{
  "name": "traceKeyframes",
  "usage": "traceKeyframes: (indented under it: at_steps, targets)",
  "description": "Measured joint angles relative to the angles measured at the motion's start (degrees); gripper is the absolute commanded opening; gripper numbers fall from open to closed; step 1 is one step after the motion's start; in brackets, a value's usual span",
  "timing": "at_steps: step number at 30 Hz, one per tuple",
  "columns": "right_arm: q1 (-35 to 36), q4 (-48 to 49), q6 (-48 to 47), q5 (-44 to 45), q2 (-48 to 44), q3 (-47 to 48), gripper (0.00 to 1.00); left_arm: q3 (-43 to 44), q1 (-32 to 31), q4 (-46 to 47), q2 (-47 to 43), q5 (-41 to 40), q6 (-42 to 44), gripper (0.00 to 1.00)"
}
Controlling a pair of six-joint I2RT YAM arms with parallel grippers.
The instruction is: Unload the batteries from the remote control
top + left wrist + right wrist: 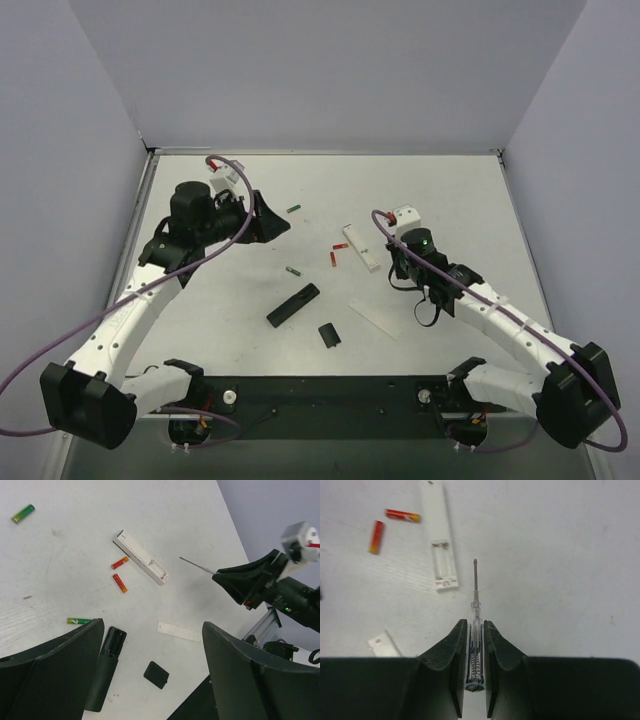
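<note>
Right gripper (pixel 475 625) pinches a clear-handled thin metal probe (pixel 475 582), its tip near an open white remote (pixel 438 535) and two red batteries (pixel 376 536). Left gripper (pixel 272 220) stands spread wide. The slim black remote control (pixel 293 304) lies mid-table, with the green batteries (pixel 293 271) loose beyond it and a small black cover (pixel 329 334) beside it.

The remote control (pixel 293 304) is matt black plastic, the batteries (pixel 23 513) glossy green-wrapped, the screwdriver (pixel 475 612) clear plastic with a metal tip.

1. Legible text, brands, numbers, signs: none in any view.
2. batteries (pixel 23 513), green wrap, one farther and one nearer on the worktop (pixel 75 545): print too small to read.
3. remote control (pixel 106 672), black, near side: markings unreadable.
</note>
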Motion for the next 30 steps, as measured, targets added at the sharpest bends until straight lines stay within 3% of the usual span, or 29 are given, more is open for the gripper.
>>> traceKeyframes:
  at_steps: [7, 15, 19, 27, 30]
  targets:
    - [-11.0, -1.7, 8.6, 4.2, 12.7, -0.4, 0.00, -4.6, 0.1, 0.4, -8.3, -6.9, 6.2, 0.97]
    - [-11.4, 0.2, 12.2, 4.6, 17.4, 1.6, 0.10, -8.0, 0.4, -1.4, -11.1, -13.7, 8.9, 0.97]
    - [-11.5, -0.9, 14.9, 3.1, 18.9, 2.6, 0.10, -8.0, 0.4, -1.5, -11.1, -14.6, 9.6, 0.97]
    - [-12.2, -2.4, 19.8, -4.2, 30.9, 5.9, 0.12, -8.0, 0.8, -1.7, -11.1, -14.6, 9.8, 0.97]
    - [-12.3, -2.1, 20.8, -5.2, 31.1, 6.2, 0.24, -8.0, 0.9, -1.8, -11.1, -14.6, 9.8, 0.97]
